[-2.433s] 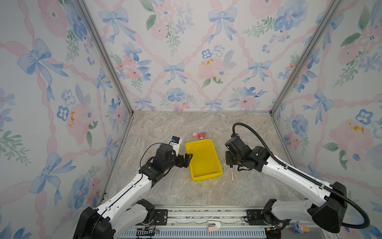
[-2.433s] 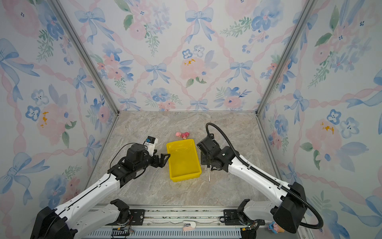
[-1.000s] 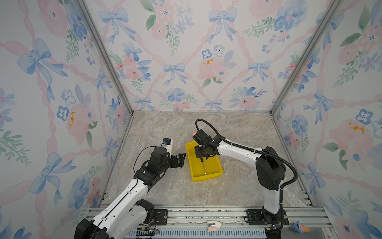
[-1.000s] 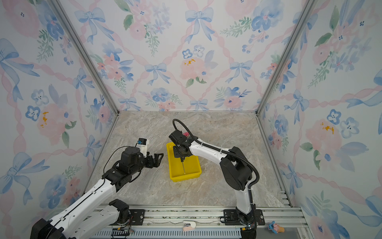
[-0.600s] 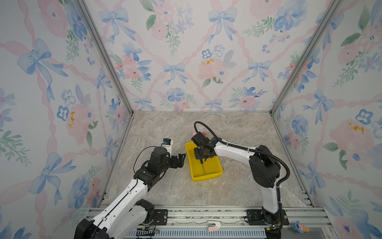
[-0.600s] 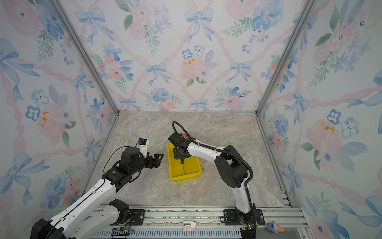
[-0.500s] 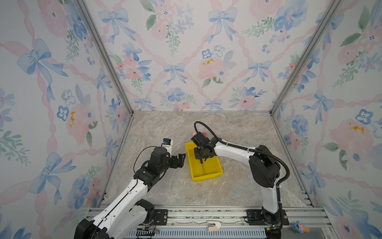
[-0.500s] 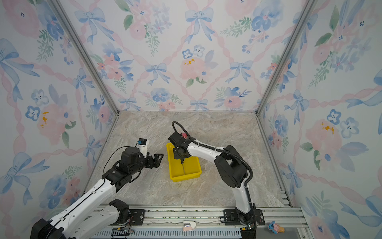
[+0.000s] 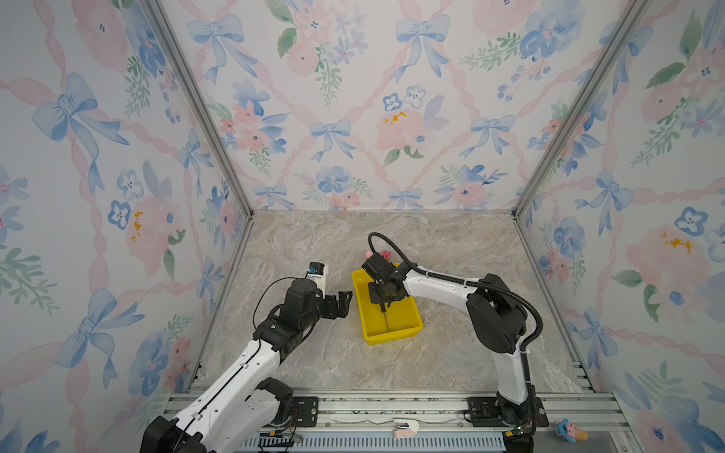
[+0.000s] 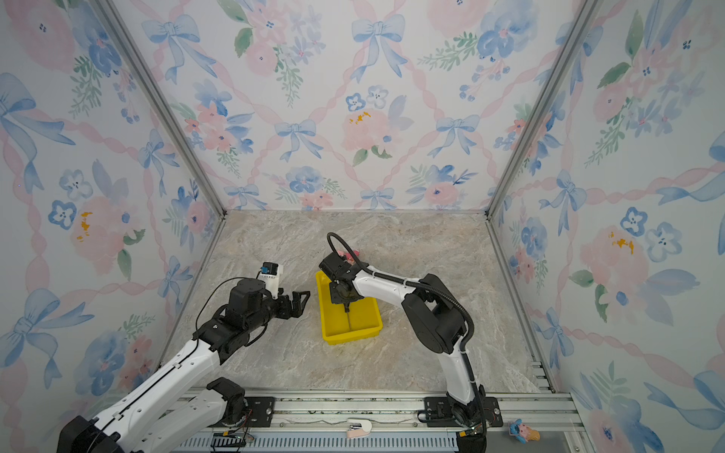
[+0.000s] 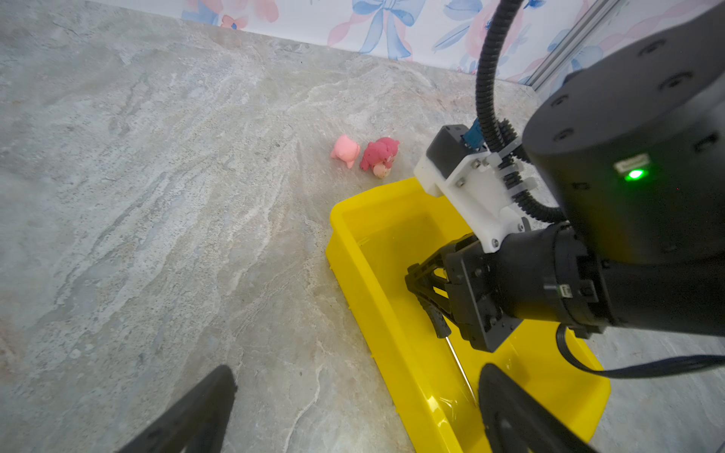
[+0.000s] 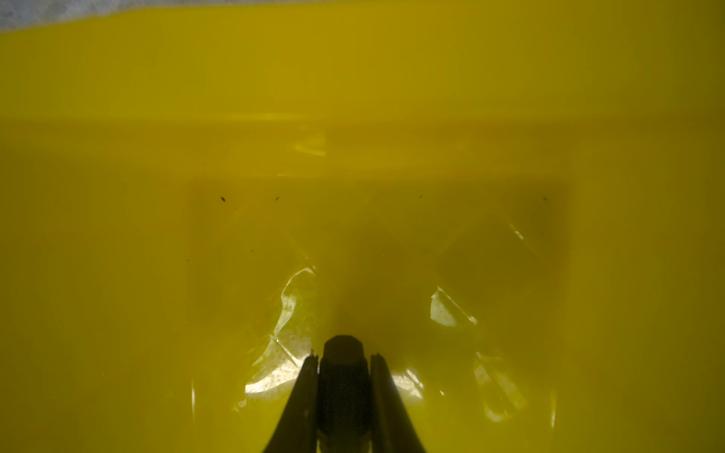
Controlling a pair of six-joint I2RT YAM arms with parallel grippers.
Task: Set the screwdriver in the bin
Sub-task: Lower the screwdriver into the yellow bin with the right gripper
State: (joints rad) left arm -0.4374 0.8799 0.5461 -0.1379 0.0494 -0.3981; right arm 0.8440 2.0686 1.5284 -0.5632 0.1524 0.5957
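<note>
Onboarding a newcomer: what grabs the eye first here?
The yellow bin at centre, with the right gripper down inside it, shut on the screwdriver, shaft angled toward its floor. The left gripper hangs open and empty just left of the bin; two pink toys lie behind it.

- Bin (image 11: 376, 235): glossy, smooth yellow plastic, catching bright highlights.
- Bench (image 11: 176, 196): matt, stone-veined surface.
- Screwdriver (image 11: 459, 368): thin shiny metal shaft; black handle, probably matt plastic, partly hidden.
</note>
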